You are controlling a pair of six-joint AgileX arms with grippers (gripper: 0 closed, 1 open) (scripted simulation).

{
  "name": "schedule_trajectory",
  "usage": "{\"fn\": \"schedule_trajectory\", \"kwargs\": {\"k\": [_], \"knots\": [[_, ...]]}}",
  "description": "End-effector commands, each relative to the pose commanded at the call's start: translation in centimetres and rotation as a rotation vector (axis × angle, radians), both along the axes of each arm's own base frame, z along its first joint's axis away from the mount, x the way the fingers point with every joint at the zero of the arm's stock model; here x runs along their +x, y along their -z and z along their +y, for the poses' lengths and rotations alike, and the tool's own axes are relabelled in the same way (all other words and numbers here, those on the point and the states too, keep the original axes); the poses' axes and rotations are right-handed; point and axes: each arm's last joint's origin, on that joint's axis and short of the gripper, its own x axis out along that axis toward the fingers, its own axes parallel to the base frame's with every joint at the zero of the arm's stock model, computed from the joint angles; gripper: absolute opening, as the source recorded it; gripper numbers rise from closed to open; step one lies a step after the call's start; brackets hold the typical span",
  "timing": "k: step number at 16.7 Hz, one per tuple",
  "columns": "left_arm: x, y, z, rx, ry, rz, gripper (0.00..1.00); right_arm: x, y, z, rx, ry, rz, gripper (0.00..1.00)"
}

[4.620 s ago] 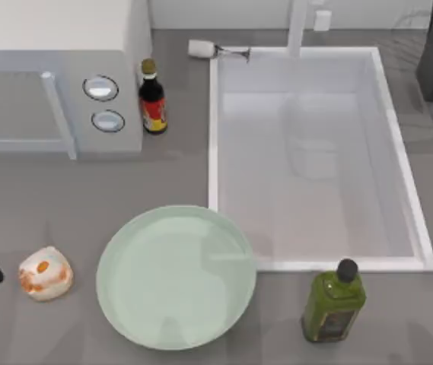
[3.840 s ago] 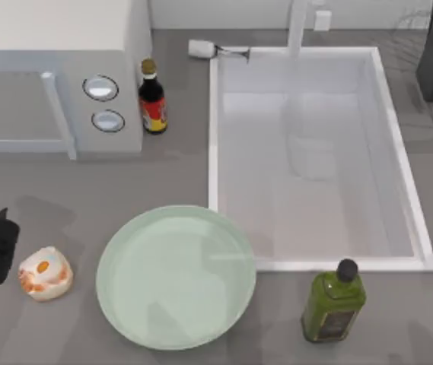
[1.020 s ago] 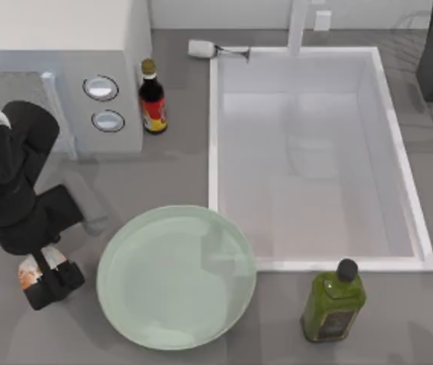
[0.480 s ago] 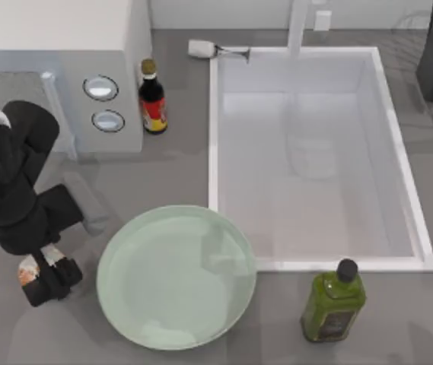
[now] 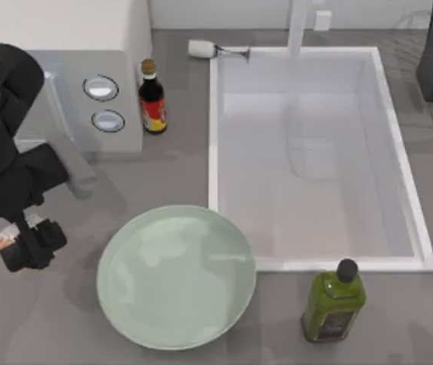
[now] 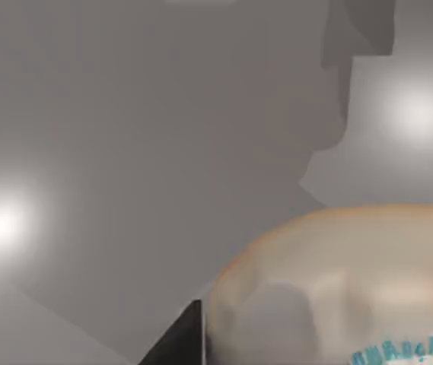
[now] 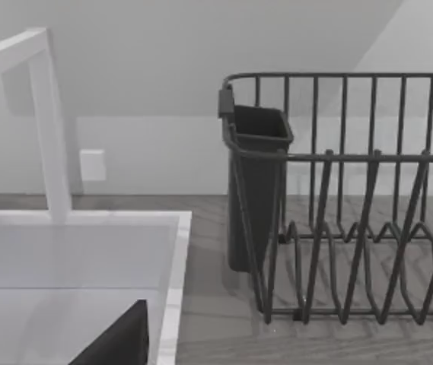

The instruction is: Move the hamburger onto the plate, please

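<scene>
Left gripper (image 5: 26, 245): closed on hamburger (image 5: 8, 237), left of plate (image 5: 176, 277). Risk: soft bun slipping out mid-carry, landing short. Right arm parked far right.

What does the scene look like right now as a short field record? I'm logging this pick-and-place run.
task stage: hamburger gripped, not yet on the plate
left gripper: shut on the hamburger, left of the plate
hamburger, wrist view: close to the camera
right arm: parked out of the top view
plate: bare, in front of the sink
other items: soy sauce bottle, olive oil bottle, microwave
</scene>
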Motion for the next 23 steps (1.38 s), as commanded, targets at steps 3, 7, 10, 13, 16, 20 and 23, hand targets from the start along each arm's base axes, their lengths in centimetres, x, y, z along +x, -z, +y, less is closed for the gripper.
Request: {"fn": "schedule_trajectory", "kwargs": {"k": [3, 7, 10, 13, 16, 20, 23], "knots": [[-0.3, -2.5, 0.1, -0.005, -0.003, -0.023, 0.0, 0.0, 0.0, 0.0, 0.0, 0.0, 0.0, 1.0], [-0.2, -2.5, 0.1, -0.004, -0.003, -0.022, 0.0, 0.0, 0.0, 0.0, 0.0, 0.0, 0.0, 1.0], [-0.1, -2.5, -0.3, -0.004, 0.041, -0.02, 0.0, 0.0, 0.0, 0.0, 0.0, 0.0, 0.0, 1.0], [0.3, -2.4, -1.6, -0.004, 0.206, -0.018, 0.0, 0.0, 0.0, 0.0, 0.0, 0.0, 0.0, 1.0], [0.7, -2.2, -3.7, -0.004, 0.476, -0.007, 0.0, 0.0, 0.0, 0.0, 0.0, 0.0, 0.0, 1.0], [0.8, -1.4, -7.0, -0.012, 0.948, 0.02, 0.0, 0.0, 0.0, 0.0, 0.0, 0.0, 0.0, 1.0], [0.4, -0.7, -9.7, -0.027, 1.312, 0.045, 0.0, 0.0, 0.0, 0.0, 0.0, 0.0, 0.0, 1.0]]}}
